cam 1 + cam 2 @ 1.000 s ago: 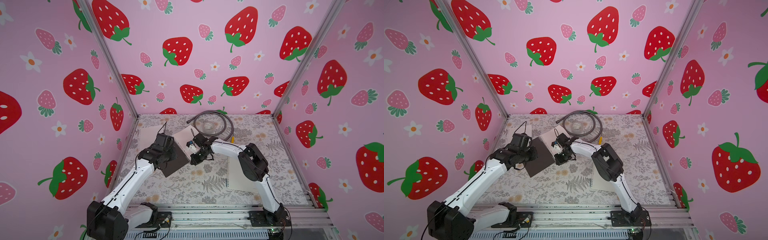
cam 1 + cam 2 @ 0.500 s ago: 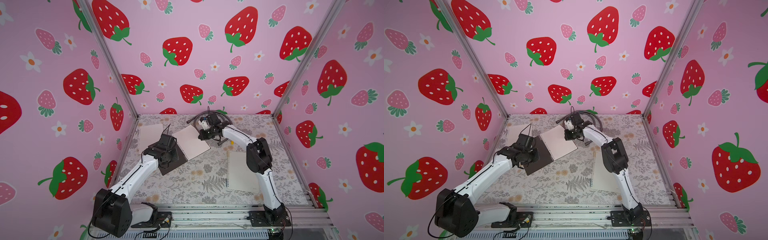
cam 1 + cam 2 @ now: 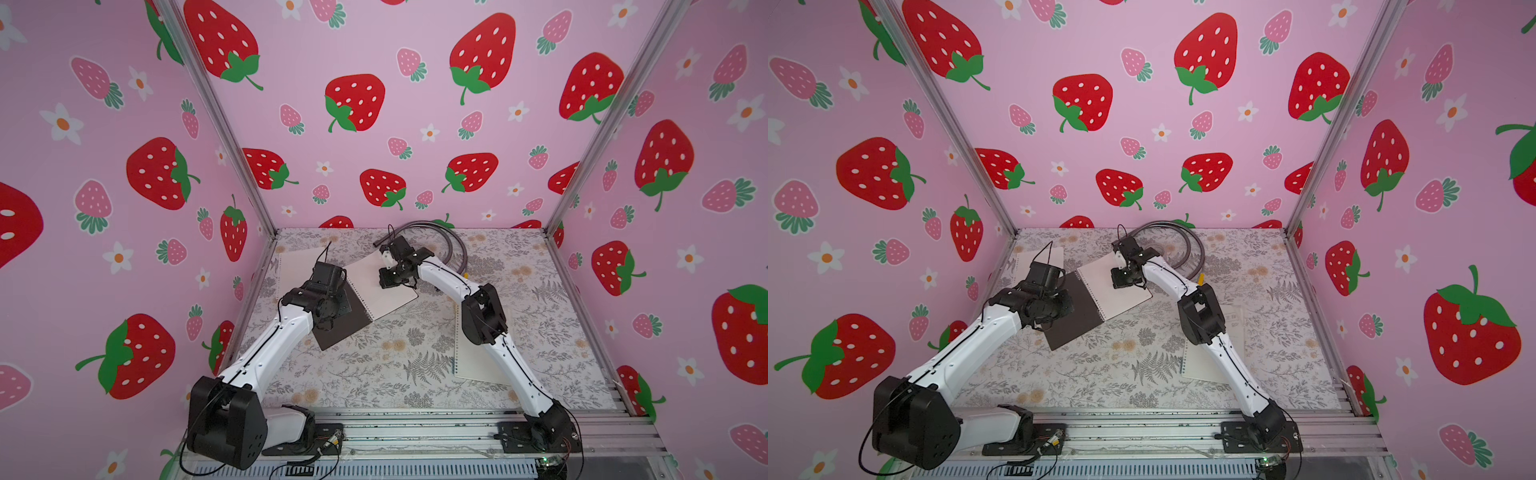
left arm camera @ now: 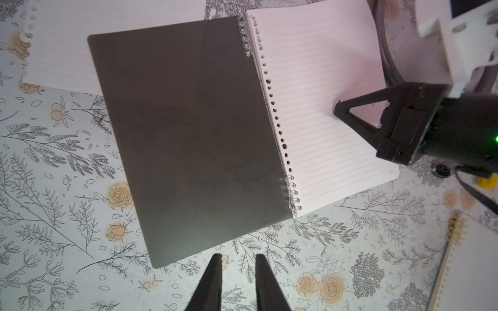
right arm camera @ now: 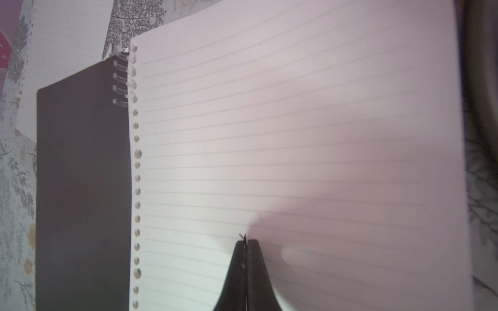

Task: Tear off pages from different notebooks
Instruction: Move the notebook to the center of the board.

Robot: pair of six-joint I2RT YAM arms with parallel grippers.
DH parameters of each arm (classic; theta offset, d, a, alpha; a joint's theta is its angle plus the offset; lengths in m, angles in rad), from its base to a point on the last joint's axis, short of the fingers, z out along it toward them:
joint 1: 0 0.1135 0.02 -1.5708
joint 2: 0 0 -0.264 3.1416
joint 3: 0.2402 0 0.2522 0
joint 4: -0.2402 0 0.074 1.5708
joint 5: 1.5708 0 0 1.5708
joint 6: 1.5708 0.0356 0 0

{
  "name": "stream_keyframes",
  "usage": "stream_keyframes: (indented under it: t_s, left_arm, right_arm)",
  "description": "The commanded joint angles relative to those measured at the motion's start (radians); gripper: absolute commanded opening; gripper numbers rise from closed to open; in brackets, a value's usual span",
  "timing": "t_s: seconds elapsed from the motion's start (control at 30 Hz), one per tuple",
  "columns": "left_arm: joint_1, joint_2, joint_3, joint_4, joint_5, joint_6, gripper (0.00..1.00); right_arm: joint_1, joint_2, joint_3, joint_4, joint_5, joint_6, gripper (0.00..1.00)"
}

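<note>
Floral tabletop (image 3: 374, 374) bears two notebooks (image 3: 347, 328) (image 3: 471, 357), one loose page (image 3: 297, 262).

Notebook cover (image 4: 188, 134): plain dark brown-grey.
Page (image 4: 323, 107): white, ruled in grey.
Table (image 4: 54, 188): pale, printed with grey foliage, yellow flowers.
Walls (image 3: 415, 41): pink, patterned with red strawberries.

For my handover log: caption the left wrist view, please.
Open dark-covered notebook on the floral table; shut right tool tip over its lined page; left tool open near the notebook's edge.
</note>
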Motion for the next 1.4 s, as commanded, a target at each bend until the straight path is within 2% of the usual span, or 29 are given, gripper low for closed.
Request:
stream_keyframes:
  t_s: [0.0, 0.17, 0.3, 0.53, 0.63, 0.73, 0.87, 1.03, 1.2, 1.3, 1.37]
  left_arm:
    - [0.004, 0.024, 0.045, 0.020, 0.019, -0.006, 0.24]
    - [0.005, 0.058, 0.054, 0.049, 0.040, -0.018, 0.24]
    - [0.005, 0.095, 0.076, 0.060, 0.054, -0.025, 0.24]
    - [0.018, 0.104, 0.060, 0.061, 0.054, -0.028, 0.24]
    - [0.024, 0.109, 0.052, 0.059, 0.059, -0.034, 0.24]
    - [0.025, 0.111, 0.042, 0.050, 0.061, -0.035, 0.24]
    - [0.028, 0.094, 0.026, 0.025, 0.051, -0.029, 0.24]
    - [0.065, 0.060, -0.034, 0.016, 0.038, -0.053, 0.25]
    - [0.141, 0.043, -0.065, -0.023, 0.035, -0.089, 0.30]
    - [0.189, 0.004, -0.099, -0.061, 0.016, -0.093, 0.35]
    - [0.228, -0.027, -0.127, -0.094, 0.008, -0.099, 0.38]
  right_arm:
    - [-0.003, 0.001, -0.049, -0.149, 0.131, -0.020, 0.00]
    - [0.014, -0.036, -0.157, -0.217, 0.150, -0.038, 0.00]
    - [0.059, -0.128, -0.344, -0.170, 0.184, -0.082, 0.00]
    - [0.125, -0.263, -0.565, -0.141, 0.079, -0.055, 0.00]
    - [0.161, -0.304, -0.604, -0.152, 0.103, -0.092, 0.00]
    - [0.177, -0.338, -0.631, -0.182, 0.062, -0.103, 0.00]
    - [0.196, -0.418, -0.720, -0.154, 0.105, -0.091, 0.00]
    - [0.198, -0.542, -0.807, 0.037, 0.208, -0.093, 0.00]
    - [0.199, -0.596, -0.811, 0.142, 0.102, -0.151, 0.00]
    - [0.201, -0.591, -0.804, 0.131, 0.010, -0.180, 0.00]
    - [0.205, -0.573, -0.798, 0.118, -0.001, -0.186, 0.00]
